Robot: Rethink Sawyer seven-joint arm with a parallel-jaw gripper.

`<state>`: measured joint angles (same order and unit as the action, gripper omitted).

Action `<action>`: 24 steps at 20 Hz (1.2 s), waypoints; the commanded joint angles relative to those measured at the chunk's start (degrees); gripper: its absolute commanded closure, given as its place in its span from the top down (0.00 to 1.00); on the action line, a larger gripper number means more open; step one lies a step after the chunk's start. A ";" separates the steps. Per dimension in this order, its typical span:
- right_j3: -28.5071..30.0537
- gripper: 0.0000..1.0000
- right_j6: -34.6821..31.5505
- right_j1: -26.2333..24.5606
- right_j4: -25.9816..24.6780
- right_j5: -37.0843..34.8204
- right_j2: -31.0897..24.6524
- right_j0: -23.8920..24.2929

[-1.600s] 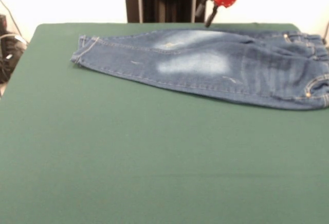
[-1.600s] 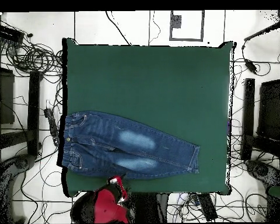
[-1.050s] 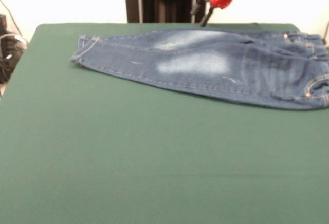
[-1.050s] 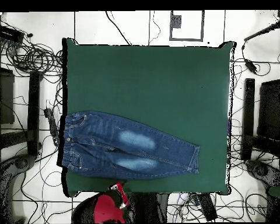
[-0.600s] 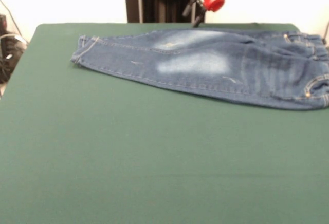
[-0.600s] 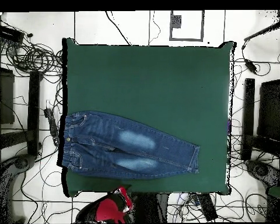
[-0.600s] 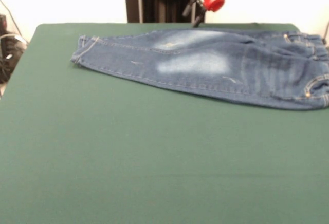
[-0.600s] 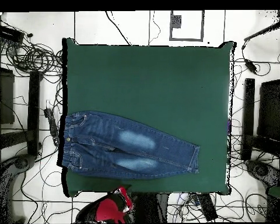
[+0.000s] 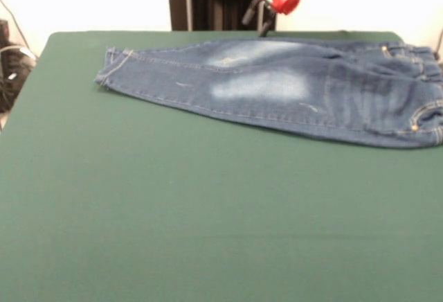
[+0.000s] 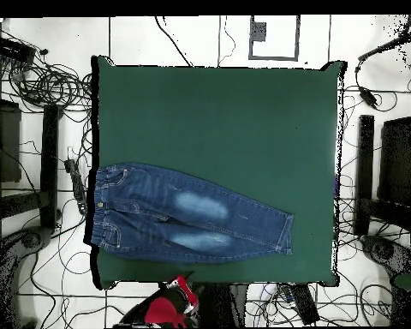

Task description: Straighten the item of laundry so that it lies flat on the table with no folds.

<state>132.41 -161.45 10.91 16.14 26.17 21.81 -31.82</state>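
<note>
Fingers (image 9: 263,25), spread not discernible, are hovering at upper centre of the frame, just behind the jeans (image 9: 277,84) lying lengthwise left-to-right across the desk (image 9: 208,212).

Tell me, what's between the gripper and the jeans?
Nothing: in the overhead view only a bare strip of green table separates the gripper from the jeans.

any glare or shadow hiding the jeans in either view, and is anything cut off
Front view: even light, no glare on the jeans; the waistband runs off the right edge, and the hand looks soft. Overhead view: the jeans show whole on the table, with no hard shadow.
</note>
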 commanded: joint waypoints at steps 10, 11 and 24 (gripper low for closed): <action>-16.14 1.00 -6.00 -19.68 3.76 7.83 -7.22 7.32; -16.02 1.00 -5.64 -19.50 3.94 7.69 -7.24 7.29; -9.38 1.00 -4.15 -9.48 -3.67 -0.77 -12.65 15.81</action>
<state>135.54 -161.45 8.99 4.77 42.58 18.96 -19.61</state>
